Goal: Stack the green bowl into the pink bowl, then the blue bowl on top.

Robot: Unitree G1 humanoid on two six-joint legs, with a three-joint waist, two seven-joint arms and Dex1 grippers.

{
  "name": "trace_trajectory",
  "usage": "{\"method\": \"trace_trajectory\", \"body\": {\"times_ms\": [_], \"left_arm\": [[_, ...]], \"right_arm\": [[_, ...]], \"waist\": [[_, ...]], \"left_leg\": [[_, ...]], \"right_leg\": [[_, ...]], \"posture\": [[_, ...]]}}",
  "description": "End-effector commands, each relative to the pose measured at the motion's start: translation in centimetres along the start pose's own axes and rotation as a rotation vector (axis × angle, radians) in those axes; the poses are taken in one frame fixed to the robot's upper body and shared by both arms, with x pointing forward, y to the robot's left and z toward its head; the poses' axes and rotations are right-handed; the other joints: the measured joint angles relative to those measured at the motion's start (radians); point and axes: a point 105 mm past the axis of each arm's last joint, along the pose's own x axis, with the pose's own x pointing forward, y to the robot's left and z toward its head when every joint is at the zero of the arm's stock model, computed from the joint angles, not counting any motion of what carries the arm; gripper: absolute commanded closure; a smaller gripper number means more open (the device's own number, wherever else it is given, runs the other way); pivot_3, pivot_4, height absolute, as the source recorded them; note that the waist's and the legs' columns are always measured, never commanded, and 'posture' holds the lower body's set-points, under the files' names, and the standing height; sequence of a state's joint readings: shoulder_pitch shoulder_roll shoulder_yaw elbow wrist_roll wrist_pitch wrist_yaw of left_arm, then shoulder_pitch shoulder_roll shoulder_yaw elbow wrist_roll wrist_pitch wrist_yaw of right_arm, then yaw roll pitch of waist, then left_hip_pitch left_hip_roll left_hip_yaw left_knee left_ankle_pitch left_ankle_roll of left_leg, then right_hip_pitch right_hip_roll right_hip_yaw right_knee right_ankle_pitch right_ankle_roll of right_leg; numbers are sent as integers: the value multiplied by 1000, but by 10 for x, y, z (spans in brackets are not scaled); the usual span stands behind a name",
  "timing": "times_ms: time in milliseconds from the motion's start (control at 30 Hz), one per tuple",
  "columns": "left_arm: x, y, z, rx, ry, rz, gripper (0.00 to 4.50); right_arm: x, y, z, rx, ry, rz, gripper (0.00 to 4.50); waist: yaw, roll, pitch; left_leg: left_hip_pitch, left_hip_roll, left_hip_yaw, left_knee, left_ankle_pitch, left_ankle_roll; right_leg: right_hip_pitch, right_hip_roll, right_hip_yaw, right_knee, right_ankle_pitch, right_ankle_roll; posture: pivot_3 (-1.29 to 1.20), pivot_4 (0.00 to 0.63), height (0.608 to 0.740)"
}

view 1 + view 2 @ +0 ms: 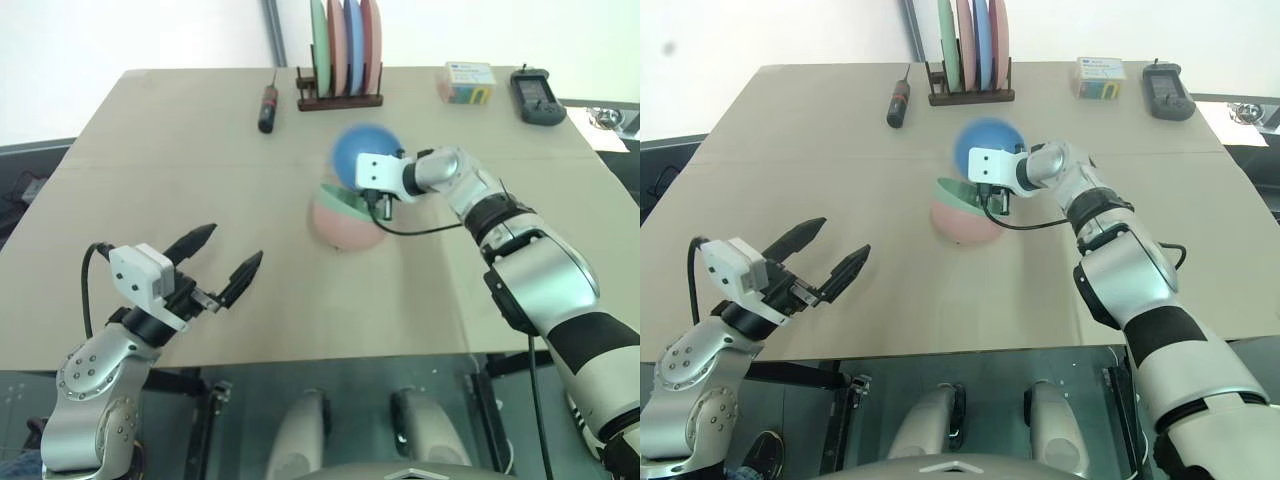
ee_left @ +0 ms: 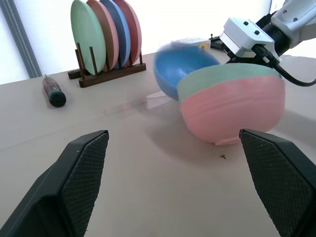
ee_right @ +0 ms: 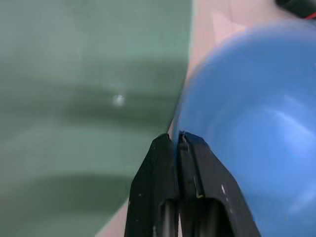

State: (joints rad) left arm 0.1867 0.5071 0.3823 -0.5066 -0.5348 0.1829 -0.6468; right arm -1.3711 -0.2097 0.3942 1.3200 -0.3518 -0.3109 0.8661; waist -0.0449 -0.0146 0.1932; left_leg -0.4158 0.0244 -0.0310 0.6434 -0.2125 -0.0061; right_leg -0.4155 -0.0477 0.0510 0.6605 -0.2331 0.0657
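Pinching blue bowl [image 3: 256, 123], right end effector [image 3: 177, 140]

Head stereo pair: high, looking forward and down over the tan rectangular tabletop [image 1: 200, 180]; both eyes share the whole scene, out to the wooden rack of coloured plates [image 1: 340, 60] at the far edge. Left wrist view: low, near the table surface, facing across toward the salmon-pink plastic bowl [image 2: 232, 111] and the same rack. Right wrist view: very close, pressed up against the sky-blue plastic bowl [image 3: 256, 123] and the pale mint-green plastic bowl [image 3: 89, 98].
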Motion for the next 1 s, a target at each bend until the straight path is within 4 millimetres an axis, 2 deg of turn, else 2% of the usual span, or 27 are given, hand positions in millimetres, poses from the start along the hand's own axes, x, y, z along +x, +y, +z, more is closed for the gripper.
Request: {"method": "trace_trajectory", "body": {"times_ms": [33, 300, 500, 600, 667, 767, 867, 1000], "left_arm": [[3, -3, 12, 37, -44, -23, 0], [7, -3, 11, 33, -42, -51, 0], [9, -5, 10, 28, -38, -72, 0], [11, -5, 10, 26, -39, -81, 0], [12, -5, 11, 25, -40, -90, 0], [13, -5, 10, 21, -39, -101, 0], [14, -5, 9, 19, -37, -107, 0], [16, -4, 8, 19, -38, -113, 0]], "right_arm": [[-9, -14, 12, -22, -39, -34, 4476], [-21, -26, 26, -74, -110, -58, 4476], [-43, -41, 64, -138, -266, -57, 4476], [-61, -40, 86, -169, -367, -16, 4476], [-81, -31, 106, -194, -461, 57, 4476], [-108, -11, 125, -207, -534, 154, 4476], [-124, 11, 132, -196, -555, 248, 4476], [-130, 33, 129, -174, -536, 322, 4476]], "waist": [[0, 0, 0], [0, 0, 0], [-1, 0, 0], [-1, 0, 0], [1, 0, 0], [8, 0, 0], [8, 0, 0], [6, 0, 0]], "left_leg": [[0, 0, 0, 0, 0, 0], [0, 0, 0, 0, 0, 0], [0, 0, 0, 0, 0, 0], [0, 0, 0, -1, 0, 0], [0, 0, 0, -1, 0, 0], [-1, 0, -2, -1, 0, 0], [-1, 0, -2, -1, 0, 0], [0, 0, -2, -1, 0, 0]], "right_leg": [[0, 0, 0, 0, 0, 0], [0, 0, 0, 0, 0, 0], [0, 0, 0, 0, 0, 0], [0, 0, 0, 0, 0, 0], [0, 0, 0, 0, 0, 0], [0, 0, -2, -1, 0, 0], [0, -1, -2, -1, 0, 0], [1, -1, -3, 0, 0, 0]], "posture": [[0, 150, 740], [0, 150, 740], [0, 150, 740], [0, 150, 740], [0, 150, 740], [0, 150, 740], [0, 150, 740], [0, 150, 740]]}}
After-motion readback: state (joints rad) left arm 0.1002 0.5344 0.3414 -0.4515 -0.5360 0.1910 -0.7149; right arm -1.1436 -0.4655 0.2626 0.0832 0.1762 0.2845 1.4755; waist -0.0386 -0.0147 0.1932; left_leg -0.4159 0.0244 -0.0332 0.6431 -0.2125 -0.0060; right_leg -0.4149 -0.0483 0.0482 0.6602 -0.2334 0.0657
